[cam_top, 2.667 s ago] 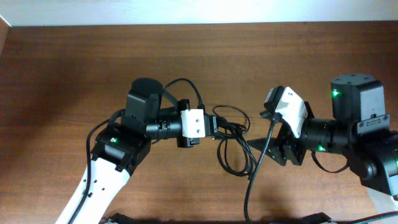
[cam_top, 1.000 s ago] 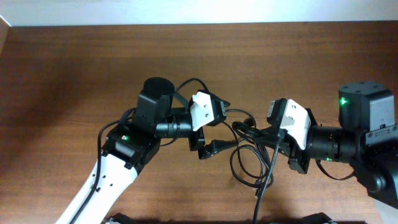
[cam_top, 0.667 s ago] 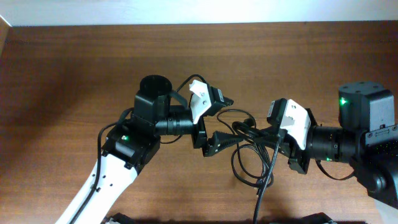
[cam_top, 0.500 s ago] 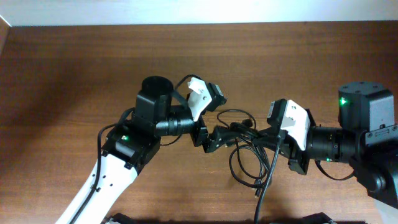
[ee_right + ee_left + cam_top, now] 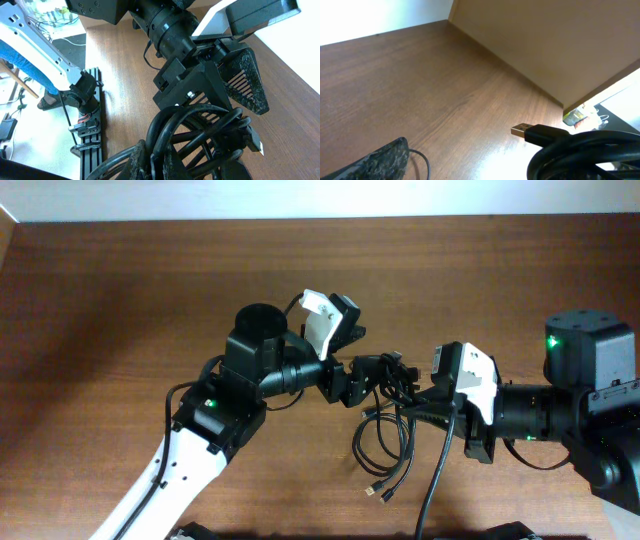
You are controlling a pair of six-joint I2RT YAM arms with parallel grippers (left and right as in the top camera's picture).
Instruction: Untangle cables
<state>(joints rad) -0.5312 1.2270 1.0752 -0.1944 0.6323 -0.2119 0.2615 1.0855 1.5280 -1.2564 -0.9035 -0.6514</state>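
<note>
The cables [image 5: 385,442] are a tangle of thin black cords held up between both grippers, with loops hanging down and two plug ends [image 5: 378,493] low at the front. My right gripper [image 5: 420,410] is shut on the cables [image 5: 200,132], pinching strands between its fingers [image 5: 142,160]. My left gripper [image 5: 372,378] is open, its jaws standing wide at the left end of the bundle. In the left wrist view one speckled finger [image 5: 375,160] shows at lower left. The coiled cables [image 5: 585,155] lie at the right, with a gold-tipped plug [image 5: 521,130] sticking out.
The brown wooden table [image 5: 120,310] runs to a white wall at the back. A light wooden panel [image 5: 545,45] stands along the table's side. My right arm's thick black cable [image 5: 435,480] hangs toward the front edge. A black clamp stand [image 5: 85,115] sits beyond the table edge.
My left gripper has swung right and up to the cable bundle and opened wide. The cable loops have dropped lower, with plug ends now dangling. The right gripper has closed.
</note>
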